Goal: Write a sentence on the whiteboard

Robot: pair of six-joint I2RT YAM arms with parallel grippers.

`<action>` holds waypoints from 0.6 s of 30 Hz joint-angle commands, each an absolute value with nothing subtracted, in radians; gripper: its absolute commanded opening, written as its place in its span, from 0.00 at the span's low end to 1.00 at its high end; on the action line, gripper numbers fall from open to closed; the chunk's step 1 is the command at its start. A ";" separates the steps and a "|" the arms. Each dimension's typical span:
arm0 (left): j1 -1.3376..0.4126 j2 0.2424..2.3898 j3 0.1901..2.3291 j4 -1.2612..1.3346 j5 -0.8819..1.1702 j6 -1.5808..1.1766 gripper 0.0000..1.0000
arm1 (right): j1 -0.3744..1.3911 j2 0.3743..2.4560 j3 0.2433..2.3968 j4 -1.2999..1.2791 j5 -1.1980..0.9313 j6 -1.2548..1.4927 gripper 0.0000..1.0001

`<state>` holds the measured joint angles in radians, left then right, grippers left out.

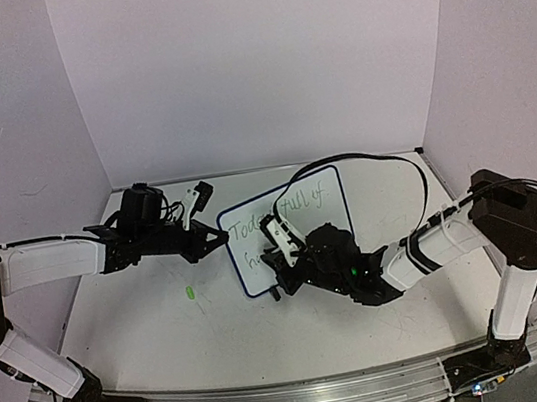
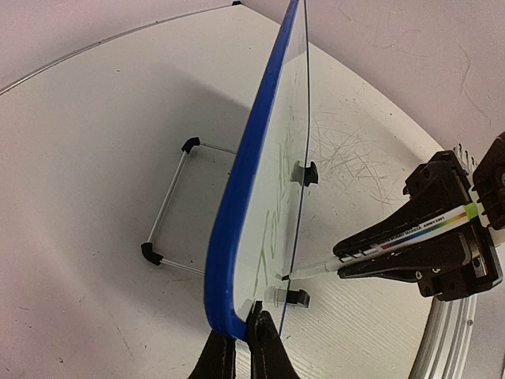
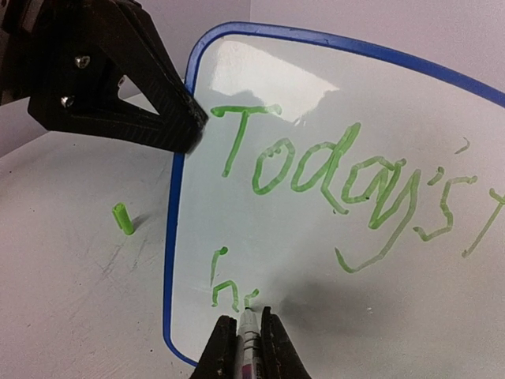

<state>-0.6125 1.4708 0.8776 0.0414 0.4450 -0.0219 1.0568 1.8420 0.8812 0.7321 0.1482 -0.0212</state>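
Observation:
The whiteboard (image 1: 320, 196) stands upright on the table, its frame bright blue in the wrist views (image 2: 237, 197) (image 3: 331, 95). My left gripper (image 1: 223, 236) (image 2: 239, 318) is shut on the board's left edge near a corner. My right gripper (image 1: 278, 248) (image 3: 248, 317) is shut on a white marker (image 3: 251, 339) (image 2: 394, 239) with its tip on the board. The sentence (image 3: 331, 178) is green handwriting: "Today's full of" on the top line, and "h" plus a short stroke (image 3: 230, 286) below, at the marker tip.
A green marker cap (image 1: 190, 293) (image 3: 122, 219) lies on the table left of the board. A wire stand with black corners (image 2: 170, 201) rests behind the board. Two small black feet (image 2: 304, 172) hold the board's lower edge. Walls close in on three sides.

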 commanded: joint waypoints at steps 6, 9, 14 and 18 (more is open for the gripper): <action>-0.603 1.461 0.894 -0.021 0.337 0.086 0.00 | 1.057 1.826 0.859 0.741 0.254 -0.008 0.00; -0.603 1.463 0.894 -0.022 0.339 0.086 0.00 | 1.055 1.823 0.860 0.755 0.272 -0.008 0.00; -0.603 1.462 0.894 -0.022 0.339 0.086 0.00 | 1.055 1.815 0.851 0.797 0.286 -0.010 0.00; -0.603 1.462 0.894 -0.022 0.341 0.086 0.00 | 1.055 1.813 0.862 0.821 0.279 -0.014 0.00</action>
